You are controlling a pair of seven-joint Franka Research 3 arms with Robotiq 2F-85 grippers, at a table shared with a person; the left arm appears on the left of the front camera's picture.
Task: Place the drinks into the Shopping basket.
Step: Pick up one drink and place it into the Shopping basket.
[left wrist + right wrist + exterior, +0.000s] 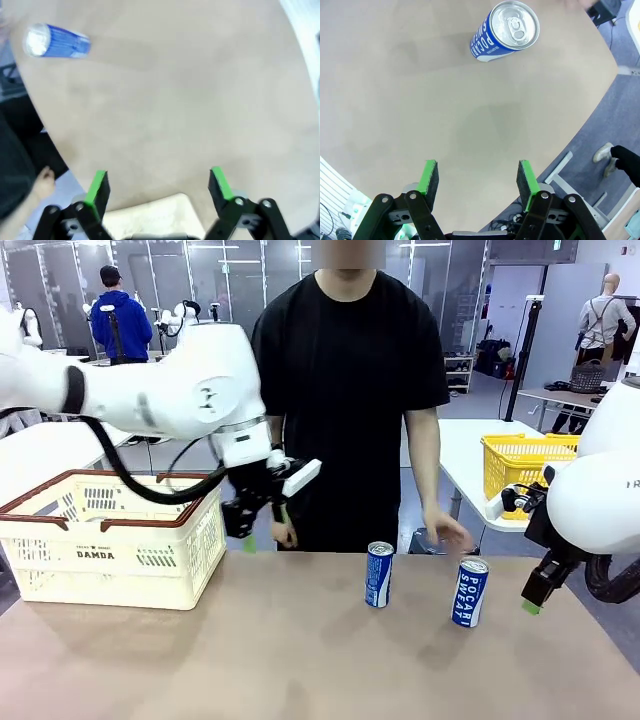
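We are holding our left tool wide apart and empty near the Shopping basket; our right tool is hovering with its jaws apart too (nothing between them). Both blue drinks are standing upright on the counter: the middle can and the right-hand can, well apart from the basket.

The black, green-padded left hand hovers with jaws wide and empty above the tan table. A blue metal drink can sits well apart, near the table's edge.
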